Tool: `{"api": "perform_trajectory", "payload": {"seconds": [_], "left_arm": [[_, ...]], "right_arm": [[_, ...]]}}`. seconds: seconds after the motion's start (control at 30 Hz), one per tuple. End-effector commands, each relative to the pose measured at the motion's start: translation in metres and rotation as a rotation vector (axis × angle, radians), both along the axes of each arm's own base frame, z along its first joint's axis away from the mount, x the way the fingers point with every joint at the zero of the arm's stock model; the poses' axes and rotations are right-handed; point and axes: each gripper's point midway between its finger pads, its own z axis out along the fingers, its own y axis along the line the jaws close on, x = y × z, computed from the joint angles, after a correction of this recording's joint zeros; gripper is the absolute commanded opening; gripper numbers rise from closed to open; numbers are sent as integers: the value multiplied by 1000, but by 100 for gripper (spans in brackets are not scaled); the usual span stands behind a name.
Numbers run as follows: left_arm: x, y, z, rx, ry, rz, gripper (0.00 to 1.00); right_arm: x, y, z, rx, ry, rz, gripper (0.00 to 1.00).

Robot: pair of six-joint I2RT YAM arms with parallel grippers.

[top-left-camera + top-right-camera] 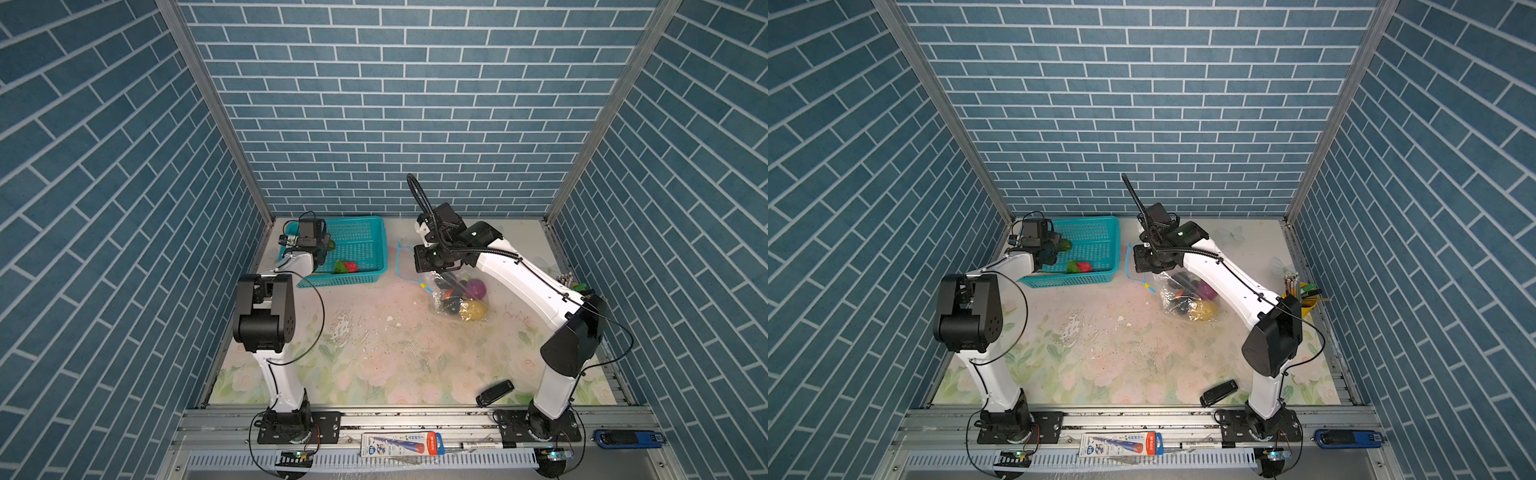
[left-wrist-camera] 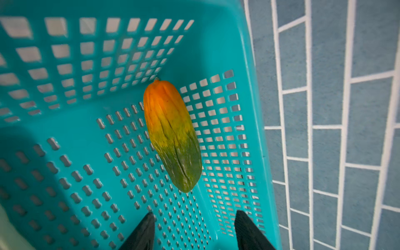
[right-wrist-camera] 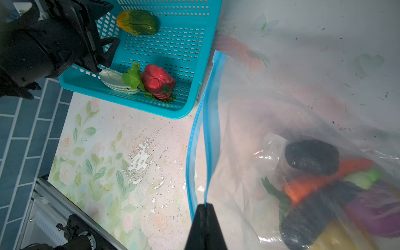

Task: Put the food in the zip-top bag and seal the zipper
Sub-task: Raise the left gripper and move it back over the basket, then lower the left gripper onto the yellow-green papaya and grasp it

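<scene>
The clear zip-top bag (image 1: 453, 305) lies right of centre. It holds food: a purple onion (image 1: 476, 287), a yellow fruit (image 1: 473, 311), an orange carrot (image 3: 320, 179) and a dark eggplant (image 3: 311, 157). My right gripper (image 3: 205, 204) is shut on one lip of the light blue zipper (image 3: 208, 121), and the mouth gapes. A yellow slider (image 1: 423, 286) sits on the strip. My left gripper (image 2: 194, 213) hangs open over the teal basket (image 2: 216, 43). It is just short of an orange-green fruit (image 2: 173, 136) and touches nothing. A red pepper (image 3: 158, 81) lies in the basket.
A white-green cabbage toy (image 3: 119, 81) rests beside the pepper against the basket's near wall. A black device (image 1: 494, 392) lies at the table's front right. A cup of pencils (image 1: 567, 282) stands by the right wall, behind the right arm.
</scene>
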Motion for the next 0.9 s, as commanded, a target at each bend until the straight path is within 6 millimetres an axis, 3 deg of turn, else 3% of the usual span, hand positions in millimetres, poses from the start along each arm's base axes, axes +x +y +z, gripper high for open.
{"api": "perform_trajectory", "payload": {"seconds": [0.0, 0.37, 0.87], "left_arm": [[7, 6, -4, -32, 7, 42, 62], [20, 29, -31, -46, 44, 107, 68], [35, 35, -61, -70, 90, 111, 68]], "right_arm": [[5, 4, 15, 28, -20, 14, 0], [7, 2, 14, 32, -11, 11, 0], [8, 2, 13, 44, 1, 12, 0]]}}
